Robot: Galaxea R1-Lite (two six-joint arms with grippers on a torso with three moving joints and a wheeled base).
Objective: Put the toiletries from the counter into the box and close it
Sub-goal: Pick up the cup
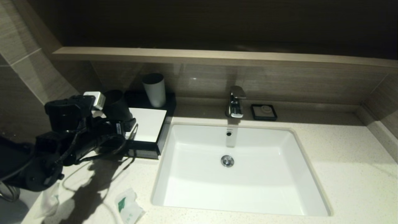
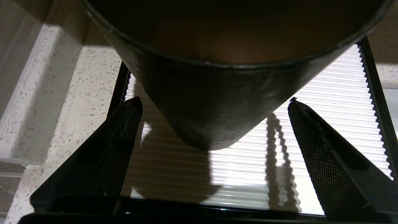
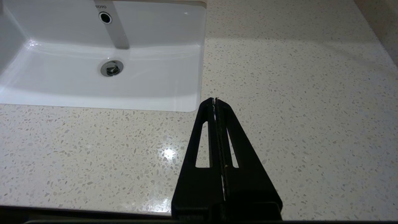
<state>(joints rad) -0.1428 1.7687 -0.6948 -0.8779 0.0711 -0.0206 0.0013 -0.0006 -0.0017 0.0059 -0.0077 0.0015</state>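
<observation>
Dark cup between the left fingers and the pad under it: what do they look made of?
The dark cup looks like hard plastic or coated metal with a satin finish; its wall shows fine scratches and a dull sheen. The pad looks like ribbed white plastic or rubber, with even parallel ridges. The left gripper is open around the cup, not touching it.

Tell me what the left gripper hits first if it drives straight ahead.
Most likely the black cup. It sits dead ahead between the open fingers of the left gripper, above the white tray. How big the gap is cannot be told.
</observation>
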